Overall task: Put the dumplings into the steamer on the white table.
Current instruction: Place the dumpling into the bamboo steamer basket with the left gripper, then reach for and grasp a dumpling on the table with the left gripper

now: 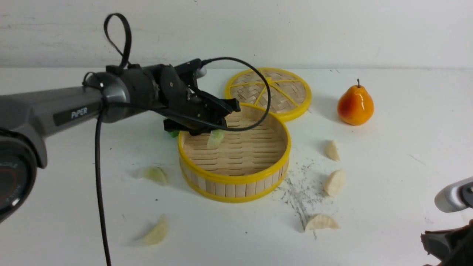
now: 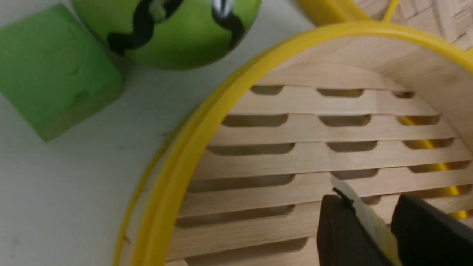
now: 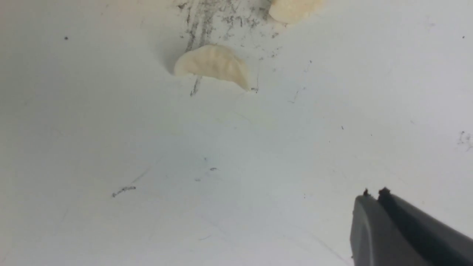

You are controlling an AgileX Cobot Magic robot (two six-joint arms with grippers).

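In the front view we see the left claw (image 1: 217, 129) clenched on a pale green dumpling (image 1: 215, 139), held inside the steamer (image 1: 236, 181) near its far left rim. We cannot tell whether it touches the slatted floor. The steamer stands mid-way across the white table (image 1: 388, 166). Two more green dumplings (image 1: 155, 174) lie on the table to its left and three cream dumplings (image 1: 334, 182) to its right, all outside it. The woven lid (image 1: 269, 92) lies just behind the steamer, and a pear (image 1: 355, 105) stands to the lid's right.

In the left wrist view we see black fingers (image 2: 340, 229) pinching the dumpling over the slats. A green block (image 2: 55, 70) and a green ball (image 2: 166, 29) with black marks sit on the table outside the rim.

In the right wrist view we see the right claw (image 3: 374, 193) clenched on nothing, above bare table. Two cream dumplings lie beyond it among grey scuffs.
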